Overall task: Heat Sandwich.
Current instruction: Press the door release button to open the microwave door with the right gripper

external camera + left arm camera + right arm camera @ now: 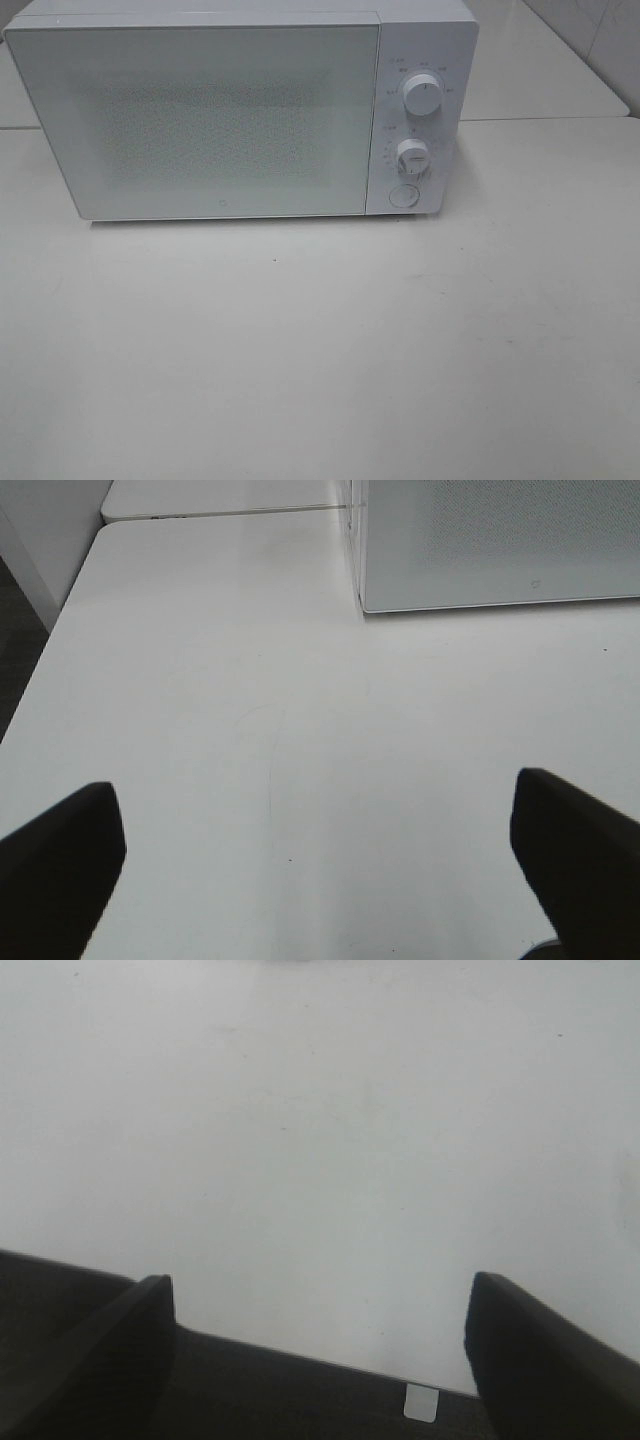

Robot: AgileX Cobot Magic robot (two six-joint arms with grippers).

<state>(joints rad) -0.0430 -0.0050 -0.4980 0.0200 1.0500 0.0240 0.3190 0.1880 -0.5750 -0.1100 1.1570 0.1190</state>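
Note:
The white microwave [230,110] stands at the back of the white table [320,350] with its door shut; its lower front corner [500,550] shows in the left wrist view. The sandwich is out of view. Neither arm appears in the exterior high view. My left gripper [320,865] is open over bare tabletop, its dark fingers [60,865] wide apart with nothing between them. My right gripper [320,1350] is open too, above bare table, nothing between its fingers [530,1360].
Two knobs [422,97] and a round button [403,195] sit on the microwave's right panel. A second table [540,60] adjoins behind. The table's left edge [40,670] drops to a dark floor in the left wrist view.

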